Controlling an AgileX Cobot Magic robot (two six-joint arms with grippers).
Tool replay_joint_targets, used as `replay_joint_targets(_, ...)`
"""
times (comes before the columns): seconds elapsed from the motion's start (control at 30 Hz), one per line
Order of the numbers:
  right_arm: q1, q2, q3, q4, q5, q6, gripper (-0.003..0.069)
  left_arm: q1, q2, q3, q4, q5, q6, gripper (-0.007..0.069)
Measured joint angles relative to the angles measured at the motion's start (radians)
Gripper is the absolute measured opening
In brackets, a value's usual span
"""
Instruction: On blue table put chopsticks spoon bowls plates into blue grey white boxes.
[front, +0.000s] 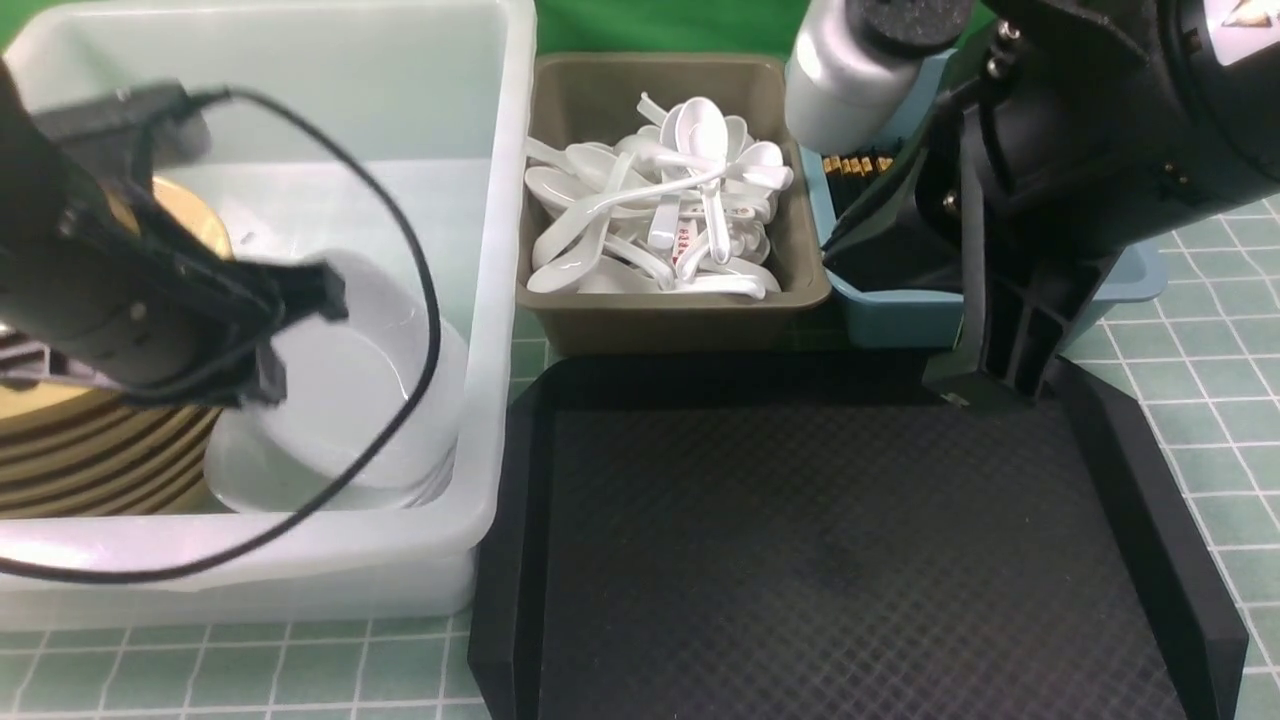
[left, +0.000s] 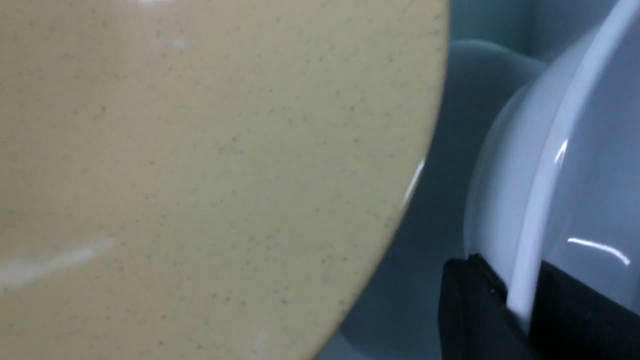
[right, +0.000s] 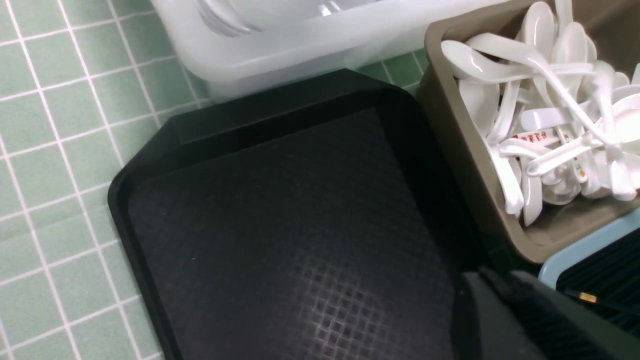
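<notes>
nearest, the black textured tray (front: 830, 560) lies on the blue table (front: 1200, 380). left of it, in the translucent white box (front: 495, 250), the left gripper (left: 522, 295) pinches the rim of a white bowl (left: 590, 190) beside the stacked yellow plates (front: 90, 450). the right gripper (front: 985, 385), fingers pressed together and holding nothing, hangs over the tray's far right corner. behind, spoons (front: 660, 200) heap the grey-brown box (front: 680, 320); chopsticks (front: 858, 165) lie in the blue box (front: 900, 315).

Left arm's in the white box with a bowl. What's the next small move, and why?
Probably open the left end effector: it pinches the rim of a white bowl inside the white box, beside the stacked yellow plates.
</notes>
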Motion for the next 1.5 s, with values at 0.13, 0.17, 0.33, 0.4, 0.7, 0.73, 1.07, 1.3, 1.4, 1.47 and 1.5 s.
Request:
replay_joint_targets(0.13, 0.000, 0.000, 0.000, 0.000, 0.000, 0.000, 0.0099, 0.000, 0.020, 0.000, -0.005, 0.036, 0.063, 0.0134)
replay_joint_targets(0.17, 0.000, 0.000, 0.000, 0.000, 0.000, 0.000, 0.0099, -0.001, 0.023, 0.001, -0.010, 0.042, 0.073, 0.0160)
replay_joint_targets(0.33, 0.000, 0.000, 0.000, 0.000, -0.001, 0.000, 0.0099, -0.010, 0.034, -0.036, -0.046, 0.116, 0.124, 0.0455)
replay_joint_targets(0.4, 0.000, 0.000, 0.000, 0.000, -0.001, 0.000, 0.0099, -0.010, 0.034, -0.064, -0.046, 0.144, 0.126, 0.0517)
replay_joint_targets(0.7, 0.000, 0.000, 0.000, 0.000, 0.000, 0.000, 0.0099, -0.010, -0.008, -0.270, 0.021, 0.237, 0.153, 0.0647)
replay_joint_targets(0.73, 0.000, 0.000, 0.000, -0.002, 0.000, 0.000, 0.0101, -0.011, -0.038, -0.270, 0.053, 0.244, 0.168, 0.0619)
replay_joint_targets(1.07, 0.000, -0.044, 0.072, -0.017, -0.036, 0.081, 0.0104, -0.011, -0.347, 0.038, 0.158, -0.001, 0.263, 0.0094)
replay_joint_targets(1.3, 0.000, -0.234, 0.282, 0.026, -0.141, 0.129, 0.0106, -0.011, -0.748, 0.448, 0.131, -0.294, 0.263, -0.0008)
replay_joint_targets(1.4, 0.000, -0.356, 0.413, 0.099, -0.227, 0.128, 0.0106, -0.011, -0.878, 0.546, 0.131, -0.380, 0.240, -0.0011)
replay_joint_targets(1.47, 0.000, -0.389, 0.451, 0.125, -0.256, 0.120, 0.0106, -0.011, -0.910, 0.568, 0.131, -0.401, 0.235, -0.0012)
replay_joint_targets(1.5, 0.000, -0.445, 0.518, 0.169, -0.304, 0.103, 0.0106, -0.011, -0.955, 0.594, 0.131, -0.429, 0.226, -0.0013)
